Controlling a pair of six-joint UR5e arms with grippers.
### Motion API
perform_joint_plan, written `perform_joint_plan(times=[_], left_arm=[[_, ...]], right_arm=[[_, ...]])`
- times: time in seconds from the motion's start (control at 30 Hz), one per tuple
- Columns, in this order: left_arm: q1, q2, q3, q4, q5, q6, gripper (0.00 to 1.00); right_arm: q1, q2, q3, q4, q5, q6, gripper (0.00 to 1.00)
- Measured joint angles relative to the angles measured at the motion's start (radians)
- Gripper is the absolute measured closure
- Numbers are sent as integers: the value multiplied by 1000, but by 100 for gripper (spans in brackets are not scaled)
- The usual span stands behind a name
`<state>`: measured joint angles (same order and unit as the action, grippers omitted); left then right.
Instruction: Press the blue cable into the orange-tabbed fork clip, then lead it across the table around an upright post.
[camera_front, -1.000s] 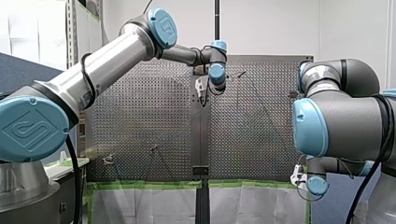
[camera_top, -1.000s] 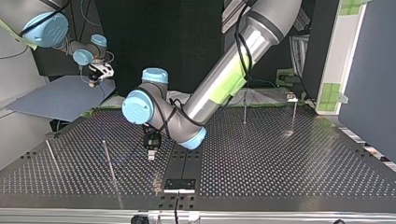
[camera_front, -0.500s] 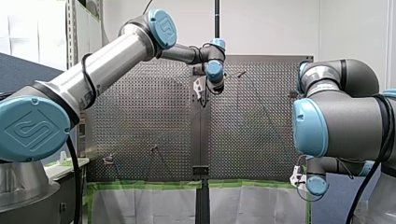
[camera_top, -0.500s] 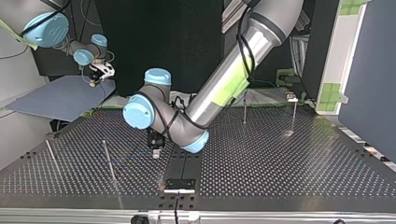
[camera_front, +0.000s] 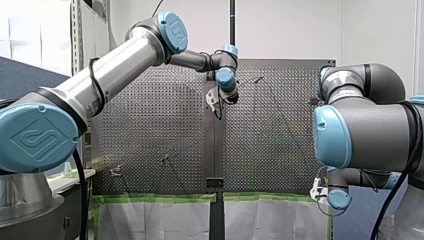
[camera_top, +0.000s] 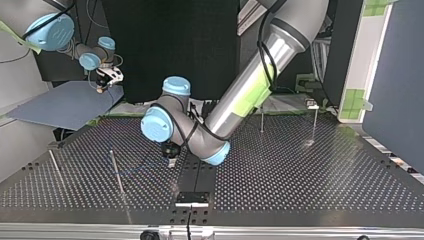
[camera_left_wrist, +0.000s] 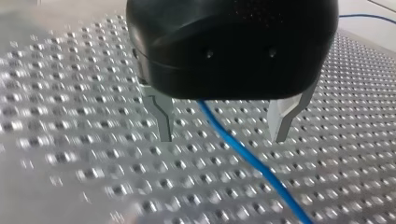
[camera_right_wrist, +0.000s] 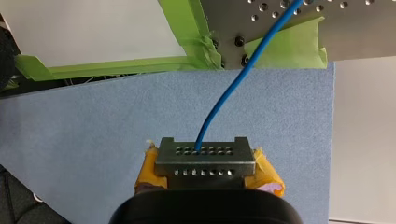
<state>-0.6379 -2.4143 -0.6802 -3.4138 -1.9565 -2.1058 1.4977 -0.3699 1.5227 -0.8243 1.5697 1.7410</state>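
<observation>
Left jaws: spread wide, with a metal finger (camera_left_wrist: 161, 116) on either side of the blue cable (camera_left_wrist: 243, 151) and neither touching it, low over the perforated surface (camera_top: 300, 170).
Right jaws: closed on the cable's end between yellow pads (camera_right_wrist: 267, 173), off the surface's corner and above a blue-grey board (camera_right_wrist: 93, 140).
Blue cable: it runs from the right jaws onto the surface, then lies across it to the left jaws, passing near an upright post (camera_top: 116, 172).
Fork clip: cannot be picked out, so its seating cannot be judged.
Step in hand: probably a mid-span grasp for routing.
Next move: lower the left jaws and close them centred on the cable, while the right arm yields slack.
</observation>
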Motion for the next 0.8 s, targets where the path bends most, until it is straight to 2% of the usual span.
perform_joint_plan(times=[0.3, 0.53, 0.67, 0.8], left_arm=[[23, 5, -26, -43, 0, -79, 0], [16, 27, -30, -59, -3, -147, 0], [9, 51, -53, -57, 0, -187, 0], [1, 80, -87, -56, 17, -200, 0]], right_arm=[[1, 2, 0, -3, -1, 2, 100], [1, 6, 0, -5, -2, 4, 100], [2, 8, 0, -6, -2, 5, 100], [2, 9, 0, -6, -2, 5, 100]])
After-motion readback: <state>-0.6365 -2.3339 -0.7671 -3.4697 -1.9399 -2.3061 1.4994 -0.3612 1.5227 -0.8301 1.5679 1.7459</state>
